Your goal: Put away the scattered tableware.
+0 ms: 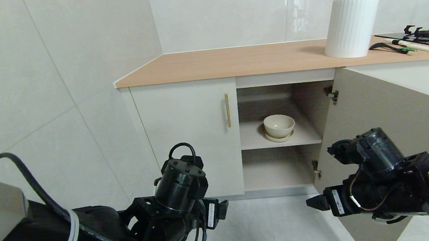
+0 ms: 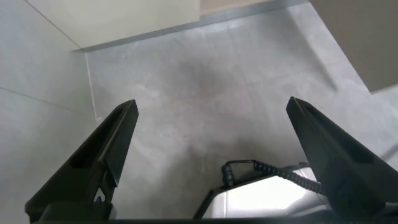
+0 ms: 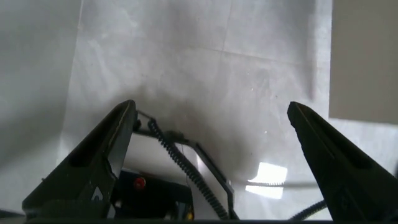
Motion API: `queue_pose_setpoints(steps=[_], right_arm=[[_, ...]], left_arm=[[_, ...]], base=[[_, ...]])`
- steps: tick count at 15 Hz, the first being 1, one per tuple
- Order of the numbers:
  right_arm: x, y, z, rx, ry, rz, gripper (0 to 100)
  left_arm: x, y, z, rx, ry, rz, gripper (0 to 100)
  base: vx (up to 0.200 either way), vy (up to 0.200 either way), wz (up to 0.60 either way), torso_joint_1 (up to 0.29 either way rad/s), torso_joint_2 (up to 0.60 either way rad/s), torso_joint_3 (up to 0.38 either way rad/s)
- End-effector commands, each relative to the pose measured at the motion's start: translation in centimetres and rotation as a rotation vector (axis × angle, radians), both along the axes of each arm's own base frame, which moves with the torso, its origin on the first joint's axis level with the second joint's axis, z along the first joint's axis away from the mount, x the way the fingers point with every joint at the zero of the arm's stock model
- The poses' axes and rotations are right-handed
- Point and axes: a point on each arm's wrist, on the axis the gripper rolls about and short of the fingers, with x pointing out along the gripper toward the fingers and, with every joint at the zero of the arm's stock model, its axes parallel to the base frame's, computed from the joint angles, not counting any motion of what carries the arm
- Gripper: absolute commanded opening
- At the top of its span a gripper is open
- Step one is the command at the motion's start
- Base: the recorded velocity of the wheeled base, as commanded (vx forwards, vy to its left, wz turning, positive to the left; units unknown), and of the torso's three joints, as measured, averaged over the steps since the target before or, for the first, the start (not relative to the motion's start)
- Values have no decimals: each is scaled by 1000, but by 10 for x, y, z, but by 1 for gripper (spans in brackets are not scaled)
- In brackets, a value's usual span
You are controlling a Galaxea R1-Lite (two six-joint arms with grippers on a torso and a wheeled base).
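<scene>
Bowl on shelf, cabinet door swung out by right gripper, left gripper, both spread wide, empty

I read bright, even indoor light in the head view, with a glare streak on the wall tile and a soft shadow on the countertop left of the white canister. The cabinet interior is dimmer. In the right wrist view, the floor carries a bright reflected patch.
</scene>
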Motion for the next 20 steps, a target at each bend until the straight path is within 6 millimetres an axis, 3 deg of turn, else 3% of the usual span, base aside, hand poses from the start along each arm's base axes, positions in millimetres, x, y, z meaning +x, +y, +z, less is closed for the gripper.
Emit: queue_pose_setpoints(steps=[1, 5, 7, 15, 20], right_arm=[[-1, -1, -3, -15, 21, 10, 100], [-3, -3, -2, -37, 57, 16, 100], [-5, -6, 5, -101, 164, 9, 100], [-8, -38, 35, -195, 302, -42, 100], [1, -58, 35, -229, 337, -79, 100]], left_arm=[[0, 0, -2, 5, 2, 0, 100], [0, 0, -2, 6, 2, 1, 100], [0, 0, -2, 7, 3, 1, 100], [0, 0, -3, 9, 5, 1, 100], [0, 0, -3, 11, 6, 0, 100]], base=[[0, -200, 0, 2, 2, -2], [0, -200, 0, 2, 1, 4], [0, -200, 0, 2, 5, 2], [0, 0, 0, 0, 0, 0], [0, -40, 0, 0, 0, 0]])
